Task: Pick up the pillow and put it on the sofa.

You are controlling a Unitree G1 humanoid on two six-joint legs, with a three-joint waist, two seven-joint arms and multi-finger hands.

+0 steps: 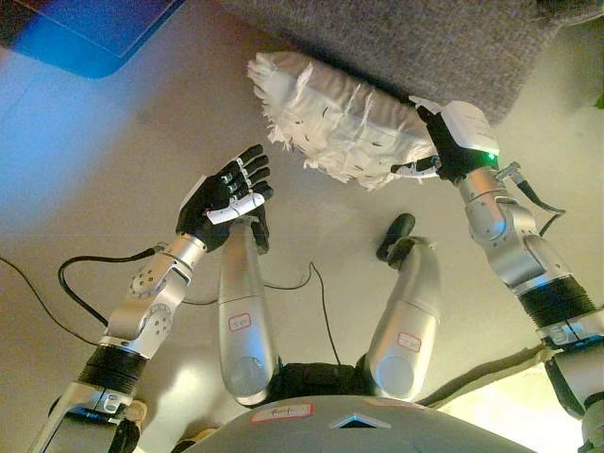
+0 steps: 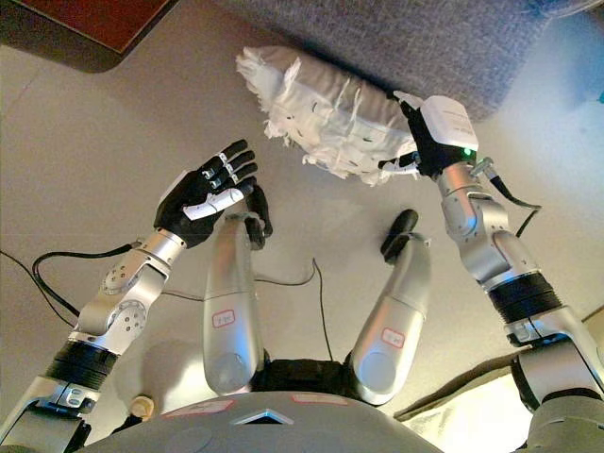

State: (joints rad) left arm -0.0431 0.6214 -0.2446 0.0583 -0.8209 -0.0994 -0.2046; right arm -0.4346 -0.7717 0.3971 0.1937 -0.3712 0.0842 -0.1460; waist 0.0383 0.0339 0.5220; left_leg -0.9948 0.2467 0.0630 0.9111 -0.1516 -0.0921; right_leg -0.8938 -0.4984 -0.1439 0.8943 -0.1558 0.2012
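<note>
A: How is the pillow [image 1: 342,123] seen?

B: A white, plump pillow is shown, its cover crumpled into many creases and sprinkled with small dark flecks. A ragged, fringed border is visible along its left end and lower side. It is tilted, the left end raised toward the top of the view and the right end lower.

A: And where is it placed?

B: It is seen against the front edge of the grey sofa [image 1: 444,42] — part of its upper side overlaps the sofa's fabric, while the rest is seen over the pale floor [image 1: 113,160]. Whether any weight is borne by the sofa cannot be told.

A: By what is it touched?

B: The right hand [image 1: 442,142] is set at the pillow's right end. Dark fingers are seen pressed to the cloth, with a white-tipped one curled under the lower right corner, yet the hand is open against the pillow there, though most of the hand is hidden under the wrist.

A: And the other hand?

B: The left hand [image 1: 226,193] is seen well apart from the pillow, below and to its left, over the floor. Its fingers are spread and nearly straight, the thumb with a white cover laid across the palm — nothing is held in it.

A: Anything else at the edges?

B: A dark reddish-brown piece of furniture [image 2: 90,28] is seen in the top left corner.
</note>
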